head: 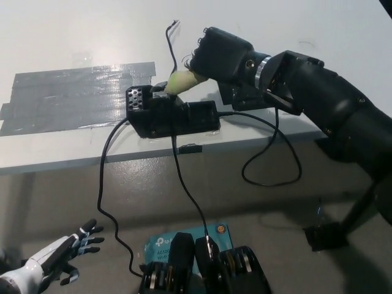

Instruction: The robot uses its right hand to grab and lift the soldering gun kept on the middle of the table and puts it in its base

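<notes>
The black right hand (222, 55) is clenched around the pale yellow-green handle of the soldering gun (182, 80), holding it tilted so that its tip end points down and left into the black base (171, 115). The base sits near the front edge of the white bench (73, 30), and the gun's front end meets it at the top, just beside a perforated block at the base's left end. Strips of grey tape (73, 95) lie flat on the bench left of the base. Black cables (107, 184) hang from the base over the bench edge. The white left hand (58, 260) rests far below the base, fingers spread, holding nothing.
</notes>
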Controlling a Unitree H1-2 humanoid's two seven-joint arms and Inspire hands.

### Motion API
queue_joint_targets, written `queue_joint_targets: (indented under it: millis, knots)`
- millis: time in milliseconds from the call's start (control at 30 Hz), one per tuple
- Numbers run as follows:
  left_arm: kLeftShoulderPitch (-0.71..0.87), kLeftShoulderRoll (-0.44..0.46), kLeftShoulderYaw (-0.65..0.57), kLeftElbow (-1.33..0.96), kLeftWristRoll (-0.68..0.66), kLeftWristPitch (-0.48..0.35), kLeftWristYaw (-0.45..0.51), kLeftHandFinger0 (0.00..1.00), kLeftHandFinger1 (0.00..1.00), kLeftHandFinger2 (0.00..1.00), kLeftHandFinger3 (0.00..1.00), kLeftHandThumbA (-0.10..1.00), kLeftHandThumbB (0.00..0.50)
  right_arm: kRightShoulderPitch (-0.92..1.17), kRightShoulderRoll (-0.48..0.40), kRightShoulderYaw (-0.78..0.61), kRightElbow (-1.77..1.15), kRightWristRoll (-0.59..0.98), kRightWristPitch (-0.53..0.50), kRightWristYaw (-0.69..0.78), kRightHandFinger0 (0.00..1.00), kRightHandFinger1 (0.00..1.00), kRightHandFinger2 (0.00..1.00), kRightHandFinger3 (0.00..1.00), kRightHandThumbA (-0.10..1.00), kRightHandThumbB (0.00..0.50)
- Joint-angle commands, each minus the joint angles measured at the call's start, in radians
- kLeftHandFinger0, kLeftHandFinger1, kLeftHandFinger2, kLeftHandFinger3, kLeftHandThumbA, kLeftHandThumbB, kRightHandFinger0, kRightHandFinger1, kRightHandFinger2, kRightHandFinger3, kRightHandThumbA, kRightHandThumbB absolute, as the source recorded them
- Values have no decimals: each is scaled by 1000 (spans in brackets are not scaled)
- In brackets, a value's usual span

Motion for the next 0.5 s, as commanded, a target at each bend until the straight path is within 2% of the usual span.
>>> queue_joint_targets:
  millis: [0, 33, 67, 100, 133, 167, 333, 433, 467]
  knots:
    - [-22, 29, 1, -33, 5, 13, -14, 914, 951, 1000, 1000, 1000, 275, -18, 43, -37, -98, 56, 73, 219, 412, 521, 912, 1000, 27, 318]
    - [-22, 28, 1, -33, 3, 13, -15, 915, 952, 1000, 1000, 1000, 275, -12, 40, -44, -118, 54, 95, 246, 609, 594, 882, 1000, 49, 279]
    - [-16, 30, 2, -35, 2, 13, -15, 915, 952, 1000, 1000, 1000, 277, -3, 36, -41, -151, 38, 124, 279, 910, 787, 902, 1000, 180, 367]
    - [-15, 30, 2, -35, 3, 13, -15, 918, 953, 1000, 1000, 1000, 272, 2, 32, -33, -170, 11, 153, 290, 1000, 1000, 1000, 1000, 287, 450]
    - [-15, 29, 2, -33, 2, 13, -15, 932, 972, 1000, 1000, 1000, 271, 8, 30, -34, -196, -8, 199, 330, 1000, 1000, 1000, 1000, 431, 500]
    - [-14, 29, 4, -31, 1, 13, -15, 933, 972, 1000, 1000, 1000, 270, 10, 32, -39, -204, -4, 211, 350, 1000, 1000, 1000, 1000, 436, 500]
    - [-9, 27, 2, -30, 2, 13, -5, 937, 964, 1000, 1000, 1000, 270, 20, 28, -67, -325, 4, 266, 497, 1000, 1000, 1000, 1000, 668, 500]
    - [-4, 29, 0, -38, 8, 13, -3, 937, 961, 1000, 1000, 1000, 256, 33, 25, -88, -405, 19, 283, 576, 1000, 1000, 1000, 1000, 743, 500]
    - [-5, 28, -1, -38, 8, 13, -6, 935, 961, 1000, 1000, 1000, 252, 42, 22, -108, -454, 41, 292, 611, 1000, 1000, 1000, 1000, 730, 500]
